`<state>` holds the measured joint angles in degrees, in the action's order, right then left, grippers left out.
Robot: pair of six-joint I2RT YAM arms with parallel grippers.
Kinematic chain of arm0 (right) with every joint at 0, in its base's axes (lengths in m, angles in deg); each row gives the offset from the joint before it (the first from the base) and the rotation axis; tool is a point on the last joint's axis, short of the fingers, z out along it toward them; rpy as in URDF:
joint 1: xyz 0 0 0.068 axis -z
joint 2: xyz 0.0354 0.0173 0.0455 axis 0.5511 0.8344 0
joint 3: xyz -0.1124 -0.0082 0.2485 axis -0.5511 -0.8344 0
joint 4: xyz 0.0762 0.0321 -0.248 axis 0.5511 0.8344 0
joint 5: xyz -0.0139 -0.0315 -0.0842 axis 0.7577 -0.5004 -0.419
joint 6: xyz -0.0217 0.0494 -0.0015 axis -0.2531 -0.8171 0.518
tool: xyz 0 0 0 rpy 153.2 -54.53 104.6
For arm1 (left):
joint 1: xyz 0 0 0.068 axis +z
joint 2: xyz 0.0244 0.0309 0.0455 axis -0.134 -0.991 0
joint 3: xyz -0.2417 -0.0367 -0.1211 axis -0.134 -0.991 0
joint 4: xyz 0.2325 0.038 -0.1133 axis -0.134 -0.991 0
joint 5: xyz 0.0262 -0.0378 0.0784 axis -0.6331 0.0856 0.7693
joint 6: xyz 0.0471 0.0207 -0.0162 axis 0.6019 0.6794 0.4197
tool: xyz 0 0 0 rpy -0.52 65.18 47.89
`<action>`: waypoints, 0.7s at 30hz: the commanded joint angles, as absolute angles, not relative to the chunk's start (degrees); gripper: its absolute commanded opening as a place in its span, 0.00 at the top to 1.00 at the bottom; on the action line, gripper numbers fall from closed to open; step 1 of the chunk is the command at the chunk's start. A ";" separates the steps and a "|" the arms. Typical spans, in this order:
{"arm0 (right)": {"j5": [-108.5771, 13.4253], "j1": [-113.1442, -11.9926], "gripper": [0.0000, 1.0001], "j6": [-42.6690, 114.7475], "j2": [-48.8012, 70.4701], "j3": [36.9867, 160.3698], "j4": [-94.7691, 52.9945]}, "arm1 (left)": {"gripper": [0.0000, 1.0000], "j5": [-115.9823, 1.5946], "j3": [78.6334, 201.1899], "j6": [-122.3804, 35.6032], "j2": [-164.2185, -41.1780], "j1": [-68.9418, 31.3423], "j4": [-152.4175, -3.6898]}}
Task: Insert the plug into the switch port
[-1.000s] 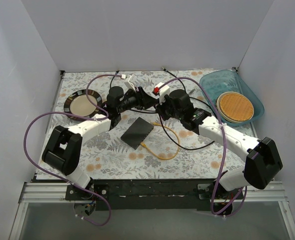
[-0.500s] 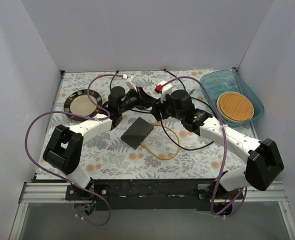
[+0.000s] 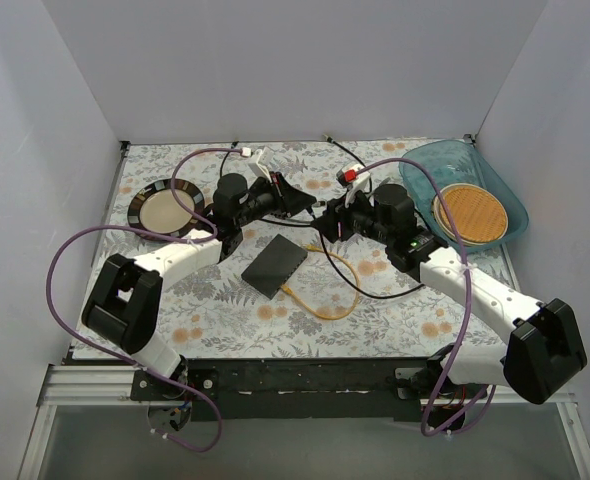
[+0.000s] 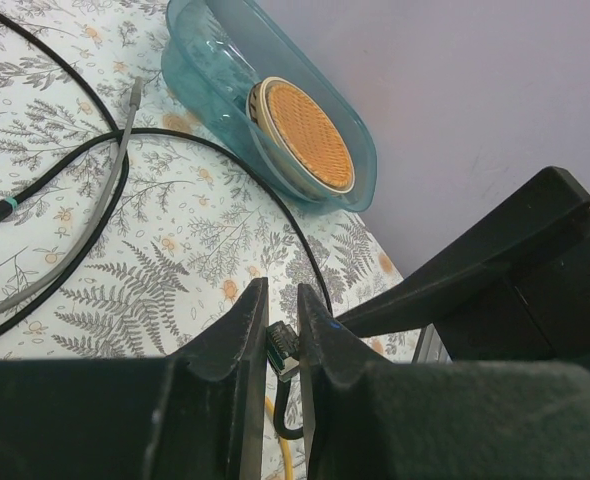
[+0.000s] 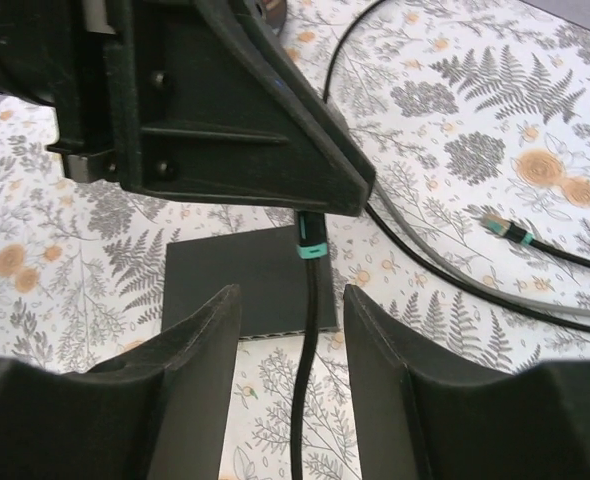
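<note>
The left gripper pinches its tapered black fingers narrowly on the small plug, from which a smooth black cable with a teal band hangs. The right gripper stands wide and holds nothing. The switch, a flat matte-black rectangular slab, lies on the fern-printed cloth near both grippers, apart from the plug.

The left fingers are covering most of the plug, leaving only its tip showing between them. The right fingers are hiding part of the near edge of the switch, and from overhead its sockets are appearing too small to tell.
</note>
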<state>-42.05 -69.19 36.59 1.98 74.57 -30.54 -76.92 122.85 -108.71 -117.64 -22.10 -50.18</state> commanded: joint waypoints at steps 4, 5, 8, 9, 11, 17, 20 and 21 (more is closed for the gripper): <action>-37.99 -69.30 0.54 34.94 2.08 74.20 -36.25 | 1.00 -77.85 122.67 -108.71 -113.51 -22.36 -48.43; -38.25 -69.21 0.56 34.94 2.17 74.28 -36.34 | 1.00 -77.85 122.76 -108.54 -113.43 -22.36 -48.52; -39.39 -69.21 0.63 34.86 2.79 74.37 -36.34 | 1.00 -77.85 122.59 -108.54 -113.07 -22.36 -48.43; -39.66 -69.21 0.65 34.86 3.05 74.37 -36.34 | 1.00 -77.85 122.67 -108.62 -112.99 -22.36 -48.52; -39.57 -69.04 0.66 34.77 3.67 74.64 -36.60 | 1.00 -78.28 122.85 -108.62 -112.99 -22.36 -48.60; -39.40 -68.77 0.70 34.50 4.99 74.90 -37.65 | 1.00 -78.73 123.20 -108.63 -113.07 -22.36 -48.87; -39.66 -68.60 0.72 34.15 5.51 74.99 -38.09 | 1.00 -78.73 123.20 -108.63 -113.07 -22.36 -48.69; -39.75 -68.51 0.72 34.15 5.69 75.07 -38.09 | 1.00 -78.81 123.20 -108.63 -113.07 -22.36 -48.61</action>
